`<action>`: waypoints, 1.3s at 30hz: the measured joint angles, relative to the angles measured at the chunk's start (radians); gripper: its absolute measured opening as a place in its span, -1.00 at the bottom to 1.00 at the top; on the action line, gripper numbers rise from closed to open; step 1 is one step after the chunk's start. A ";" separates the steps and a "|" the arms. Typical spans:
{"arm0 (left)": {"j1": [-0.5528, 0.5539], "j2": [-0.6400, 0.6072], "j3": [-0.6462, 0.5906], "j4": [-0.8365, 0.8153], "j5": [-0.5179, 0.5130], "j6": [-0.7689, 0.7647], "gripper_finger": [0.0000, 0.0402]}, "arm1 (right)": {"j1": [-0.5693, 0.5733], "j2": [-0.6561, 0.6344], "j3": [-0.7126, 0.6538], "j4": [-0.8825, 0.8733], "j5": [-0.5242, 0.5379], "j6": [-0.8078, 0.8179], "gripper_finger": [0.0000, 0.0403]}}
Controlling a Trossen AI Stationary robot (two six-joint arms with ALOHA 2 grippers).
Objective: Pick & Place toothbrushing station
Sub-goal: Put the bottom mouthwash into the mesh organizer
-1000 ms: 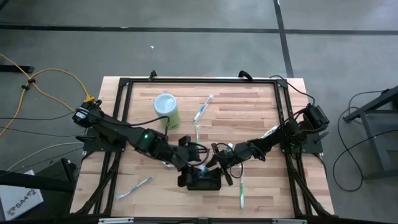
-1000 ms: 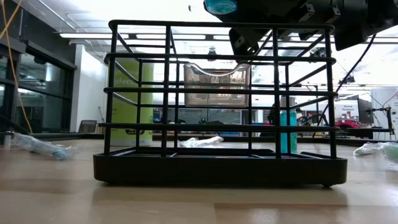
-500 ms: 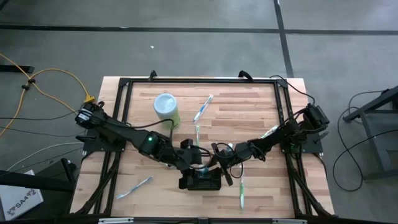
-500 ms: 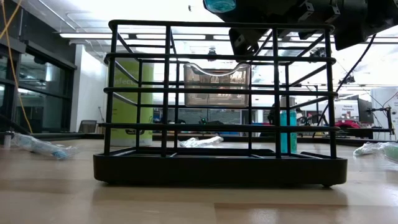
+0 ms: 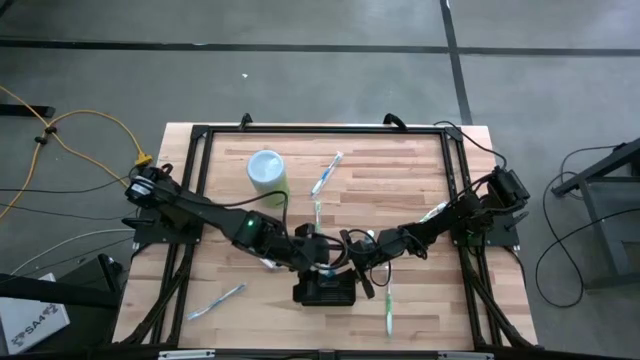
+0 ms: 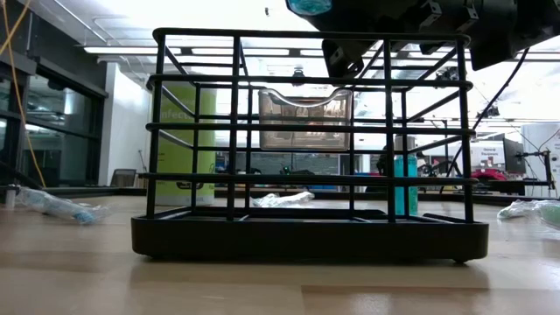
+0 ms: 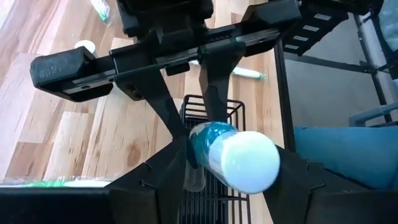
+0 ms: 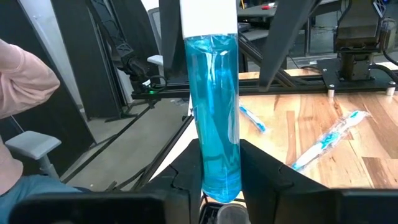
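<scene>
The toothbrushing station (image 5: 325,291) is a black wire rack on a solid base, standing on the table near its near edge. It fills the low view (image 6: 308,236). My right gripper (image 5: 350,262) is shut on a clear blue tube with a white cap (image 8: 212,93), just above the rack. My left gripper (image 5: 316,256) is open. In the left wrist view its fingers (image 7: 168,177) stand on either side of the tube's white cap end (image 7: 249,163). I cannot tell whether they touch it. My right gripper pinches the tube's blue end (image 8: 221,183), the end opposite the cap, between its two fingers. The tube sticks out forward along the fingers, cap end toward my left gripper. It is lifted clear, above the rack (image 7: 211,118).
A pale green cylinder with a whitish top (image 5: 268,172) stands at the far left. Wrapped toothbrushes lie at the far middle (image 5: 326,172), near left (image 5: 217,301), near right (image 5: 388,310) and right (image 5: 432,212). A black frame (image 5: 320,130) rims the table. A person's pink sleeve (image 8: 25,81) shows beyond it.
My left gripper has come down a little. The rack and my right gripper have kept still.
</scene>
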State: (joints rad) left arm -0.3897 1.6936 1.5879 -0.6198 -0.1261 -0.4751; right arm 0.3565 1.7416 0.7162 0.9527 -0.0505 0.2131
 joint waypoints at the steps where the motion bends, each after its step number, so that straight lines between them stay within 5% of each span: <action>1: 0.002 0.000 0.000 0.000 0.000 0.004 -0.11 | 0.000 0.000 0.000 0.000 0.000 0.000 -0.60; 39: 0.007 0.029 0.001 0.031 0.045 -0.033 -0.11 | 0.000 0.000 0.000 -0.006 0.007 0.003 -0.62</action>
State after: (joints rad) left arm -0.3826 1.7222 1.5890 -0.5885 -0.0810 -0.5077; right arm 0.3569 1.7416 0.7162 0.9466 -0.0433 0.2156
